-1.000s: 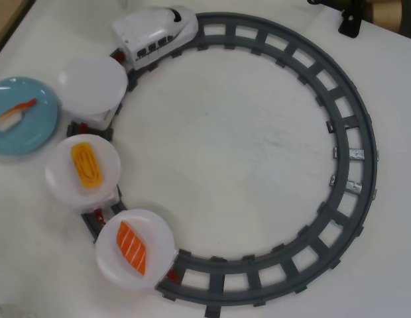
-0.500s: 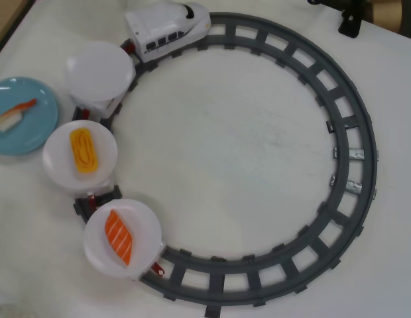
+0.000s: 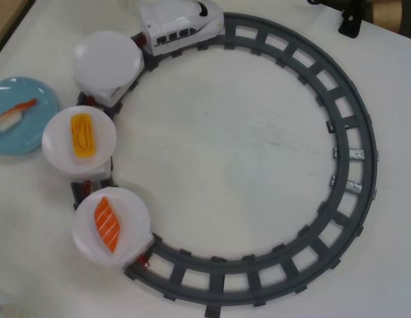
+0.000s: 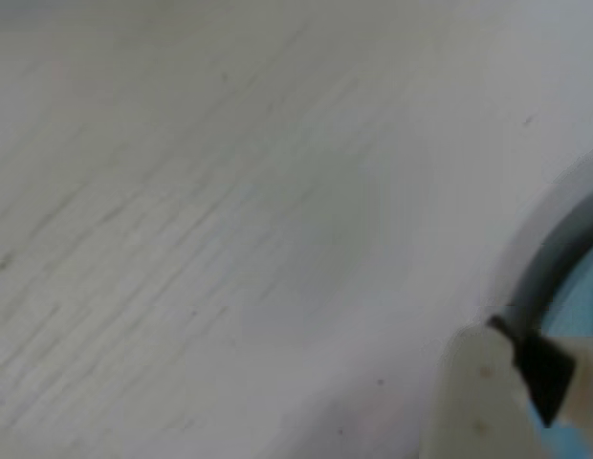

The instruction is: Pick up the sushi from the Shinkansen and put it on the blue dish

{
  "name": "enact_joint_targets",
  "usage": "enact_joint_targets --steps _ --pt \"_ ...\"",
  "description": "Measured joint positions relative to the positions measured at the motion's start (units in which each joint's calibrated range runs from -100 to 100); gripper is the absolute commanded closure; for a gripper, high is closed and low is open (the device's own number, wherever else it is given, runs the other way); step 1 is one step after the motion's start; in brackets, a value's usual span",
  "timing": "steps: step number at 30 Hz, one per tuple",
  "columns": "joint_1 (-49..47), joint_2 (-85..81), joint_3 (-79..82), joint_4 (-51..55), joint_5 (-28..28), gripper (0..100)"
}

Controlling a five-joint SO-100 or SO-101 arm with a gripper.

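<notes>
A: Overhead view: the small shrimp sushi with orange-striped topping (image 3: pixel 13 114) lies on the round light-blue dish (image 3: pixel 34 136), at the left edge of the white table (image 3: pixel 232 146). The white toy Shinkansen (image 3: pixel 182 23) sits at the top of the grey circular plastic track (image 3: pixel 354 172).

B: Its cars?

A: Three round white plates: one bare (image 3: pixel 107 58), one with a yellow egg piece (image 3: pixel 83 135), one with an orange salmon slice (image 3: pixel 107 224).

B: Wrist view?

A: Blurred table surface, with a pale end effector (image 4: pixel 512 397) at lower right. Whether it's apart or together: cannot tell. The overhead view misses it entirely.
</notes>
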Motion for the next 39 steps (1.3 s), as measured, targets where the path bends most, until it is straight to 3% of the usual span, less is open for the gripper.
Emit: enact_joint_targets --steps 39 --pt "0.0 0.0 4.5 -0.7 0.0 97"
